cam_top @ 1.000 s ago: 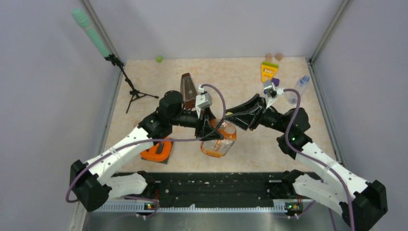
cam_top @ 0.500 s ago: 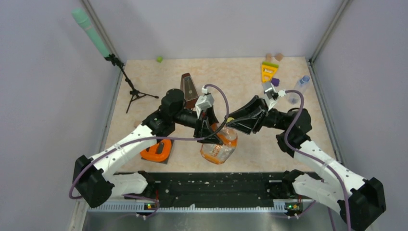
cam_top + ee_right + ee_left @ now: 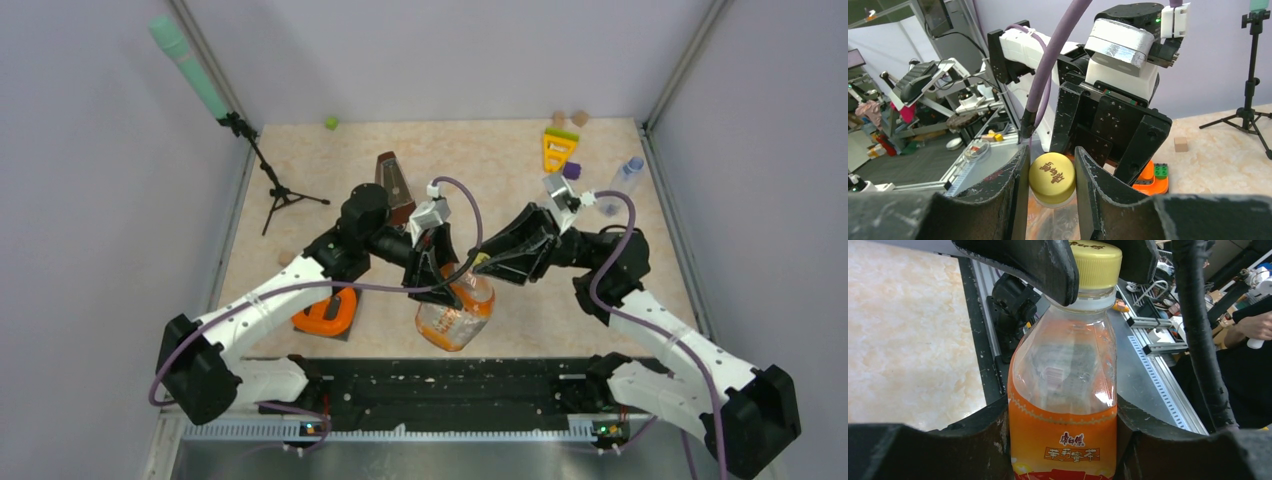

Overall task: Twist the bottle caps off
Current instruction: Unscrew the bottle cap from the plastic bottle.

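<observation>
Your left arm's (image 3: 290,285) jaws are clamped on the squat bottle (image 3: 1063,405), one scuffed black pad on either side of its orange printed label. The upper half is clear, slightly dimpled plastic narrowing to a round shoulder. Your right arm's (image 3: 640,310) jaws are clenched on the yellow cap (image 3: 1052,179), one pad pressed to each side of its finely ribbed rim. The flat round top carries embossed characters. From above, the bottle is held tilted between the two arms near the front edge of the marbled beige surface (image 3: 480,160), its neck leaning toward the right arm. Its base does not touch the surface. A slim clear bottle (image 3: 620,180) with a blue cap (image 3: 634,163) stands at the far right edge, well apart from both arms. The brown wedge-shaped metronome (image 3: 393,180) stands just behind the left wrist.
</observation>
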`<state>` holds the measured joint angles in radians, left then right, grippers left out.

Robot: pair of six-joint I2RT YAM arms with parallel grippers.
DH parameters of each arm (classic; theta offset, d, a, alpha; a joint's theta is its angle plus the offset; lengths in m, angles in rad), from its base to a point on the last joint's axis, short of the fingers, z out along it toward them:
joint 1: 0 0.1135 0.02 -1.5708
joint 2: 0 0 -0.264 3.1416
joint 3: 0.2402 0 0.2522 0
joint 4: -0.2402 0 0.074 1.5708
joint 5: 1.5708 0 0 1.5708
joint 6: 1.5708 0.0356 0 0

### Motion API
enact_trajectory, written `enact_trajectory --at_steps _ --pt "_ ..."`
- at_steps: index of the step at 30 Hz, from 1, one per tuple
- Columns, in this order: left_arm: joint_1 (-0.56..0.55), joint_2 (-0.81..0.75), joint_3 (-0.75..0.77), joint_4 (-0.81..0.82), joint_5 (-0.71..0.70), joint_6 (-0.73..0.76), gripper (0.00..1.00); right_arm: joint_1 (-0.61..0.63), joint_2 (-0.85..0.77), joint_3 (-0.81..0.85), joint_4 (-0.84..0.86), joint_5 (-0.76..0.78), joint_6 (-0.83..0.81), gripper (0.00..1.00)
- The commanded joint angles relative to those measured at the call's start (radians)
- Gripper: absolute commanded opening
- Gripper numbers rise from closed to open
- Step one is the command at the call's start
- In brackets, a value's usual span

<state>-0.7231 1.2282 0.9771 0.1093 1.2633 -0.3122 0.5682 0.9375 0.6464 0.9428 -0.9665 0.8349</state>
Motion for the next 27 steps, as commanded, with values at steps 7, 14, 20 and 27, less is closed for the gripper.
enact_trajectory --at_steps 7,14,20,27 --pt "-0.002 -0.006 0.04 0.082 0.153 -0.018 0.0 -0.024 -0.018 0.012 0.131 -0.037 0.0 0.0" --pt "-0.004 -0.001 0.06 0.09 0.201 -0.022 0.0 -0.024 0.015 0.008 0.267 -0.086 0.079 0.0" --pt "-0.01 0.002 0.074 0.09 0.221 -0.022 0.0 -0.024 0.033 0.008 0.355 -0.131 0.104 0.0" --pt "-0.016 0.012 0.07 0.077 0.154 -0.028 0.0 -0.024 0.016 0.003 0.291 -0.11 0.047 0.0"
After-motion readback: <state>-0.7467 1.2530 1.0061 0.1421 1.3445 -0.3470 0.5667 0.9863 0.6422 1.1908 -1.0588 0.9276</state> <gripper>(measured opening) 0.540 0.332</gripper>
